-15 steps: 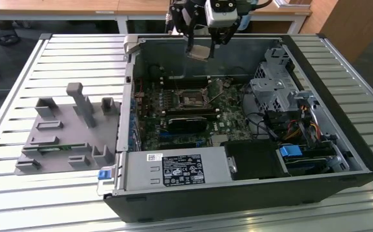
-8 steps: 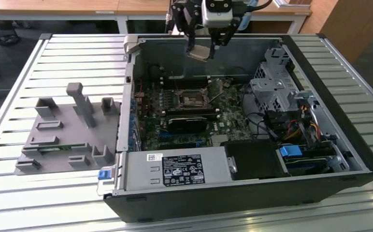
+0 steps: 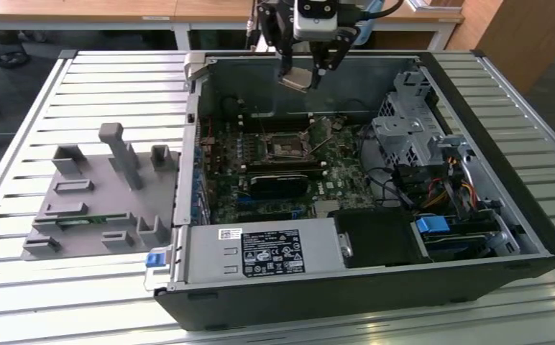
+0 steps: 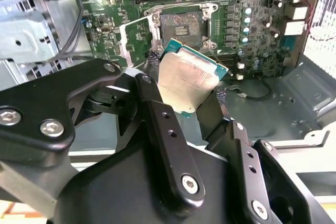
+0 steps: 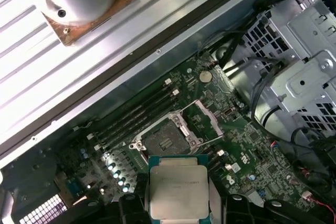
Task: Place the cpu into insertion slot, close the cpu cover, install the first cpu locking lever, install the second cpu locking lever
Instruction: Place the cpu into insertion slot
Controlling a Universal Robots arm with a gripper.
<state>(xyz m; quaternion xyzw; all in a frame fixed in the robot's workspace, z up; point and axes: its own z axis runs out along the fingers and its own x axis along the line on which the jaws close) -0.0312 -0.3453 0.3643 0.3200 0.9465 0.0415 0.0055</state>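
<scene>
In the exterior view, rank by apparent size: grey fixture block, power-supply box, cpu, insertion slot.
grey fixture block
power-supply box
cpu and insertion slot: look alike; cpu is held raised, so unranked.

The place looked like a robotics lab or test workshop. A bench (image 3: pixel 85 72) of slatted metal profiles carried an opened desktop computer case (image 3: pixel 354 298) with its motherboard (image 3: pixel 340 180) bare. Near the bench's edge on the exterior view's left sat a grey fixture (image 3: pixel 95 194) of part holders. A robot gripper (image 3: pixel 303 72) held the cpu (image 3: pixel 295 79) above the case. Wooden desks (image 3: pixel 114 11) stood behind the bench.
</scene>
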